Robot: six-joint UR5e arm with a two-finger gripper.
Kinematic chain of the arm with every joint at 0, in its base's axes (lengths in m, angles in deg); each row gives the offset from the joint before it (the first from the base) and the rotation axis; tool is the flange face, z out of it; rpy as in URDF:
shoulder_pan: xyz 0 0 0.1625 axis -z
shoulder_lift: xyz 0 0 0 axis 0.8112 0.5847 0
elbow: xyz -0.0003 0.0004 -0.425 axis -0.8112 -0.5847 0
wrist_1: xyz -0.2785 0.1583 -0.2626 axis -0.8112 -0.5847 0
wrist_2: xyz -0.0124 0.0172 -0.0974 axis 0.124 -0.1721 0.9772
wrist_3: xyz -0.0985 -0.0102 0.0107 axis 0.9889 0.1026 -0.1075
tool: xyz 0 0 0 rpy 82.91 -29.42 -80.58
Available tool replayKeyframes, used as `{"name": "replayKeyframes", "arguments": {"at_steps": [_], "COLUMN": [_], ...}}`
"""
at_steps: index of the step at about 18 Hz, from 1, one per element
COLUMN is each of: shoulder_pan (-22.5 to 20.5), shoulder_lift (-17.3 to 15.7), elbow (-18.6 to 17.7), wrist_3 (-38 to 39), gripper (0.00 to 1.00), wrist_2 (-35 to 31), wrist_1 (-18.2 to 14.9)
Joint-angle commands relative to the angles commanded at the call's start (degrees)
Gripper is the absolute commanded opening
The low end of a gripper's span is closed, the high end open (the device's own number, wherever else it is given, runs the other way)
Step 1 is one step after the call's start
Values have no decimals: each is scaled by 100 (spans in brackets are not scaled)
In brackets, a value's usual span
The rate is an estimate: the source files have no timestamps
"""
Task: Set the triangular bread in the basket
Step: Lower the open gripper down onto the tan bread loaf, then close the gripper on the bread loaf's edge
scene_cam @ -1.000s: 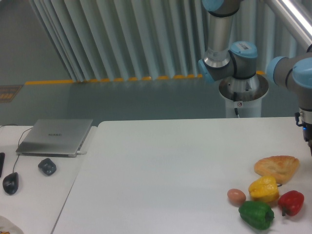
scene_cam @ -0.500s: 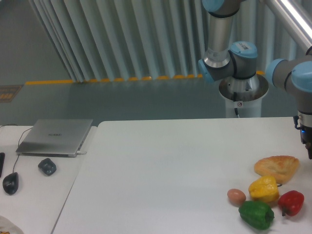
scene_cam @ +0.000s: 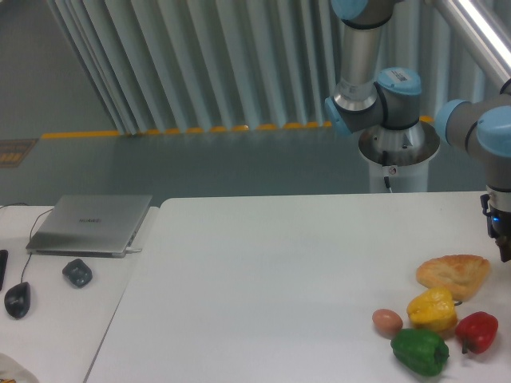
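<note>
The triangular bread (scene_cam: pixel 453 274) lies flat on the white table (scene_cam: pixel 279 279) near the right edge, golden-tan with a speckled crust. Only a dark part of my gripper (scene_cam: pixel 505 249) shows at the frame's right edge, just above and to the right of the bread. Its fingers are cut off by the frame, so how they stand is unclear. It does not appear to touch the bread. The basket is out of view.
A yellow pepper (scene_cam: pixel 432 309) touches the bread's front side, with a brown egg (scene_cam: pixel 387 321), a green pepper (scene_cam: pixel 419 351) and a red pepper (scene_cam: pixel 477 331) around it. A laptop (scene_cam: pixel 90 223) and two mice (scene_cam: pixel 77 272) lie at left. The arm's base (scene_cam: pixel 397 152) stands behind the table.
The arm at the right edge has come down a little toward the bread. The bread and the other things have not moved.
</note>
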Motion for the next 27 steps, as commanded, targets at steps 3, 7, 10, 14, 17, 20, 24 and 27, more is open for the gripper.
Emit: {"name": "replayKeyframes", "arguments": {"at_steps": [3,7,10,14,17,20,24,27], "shoulder_pan": [18,0,131,343,343,343,352,361], "shoulder_lift": [0,-26,-193,-167,-149,-123,-61,-53], "elbow": [-385,-361,-308,-387,-448,-589,-659,-659], "wrist_3": [72,-233,-279,-200,-261,-253,-244,-235], "gripper": [100,100,100,100,100,100,100,100], "wrist_2": [-43,-69,-34,-87,-87,-87,-96,-166], "wrist_1": [-18,-577,-957,-1195,-1248,-1239,-1222,-1222]}}
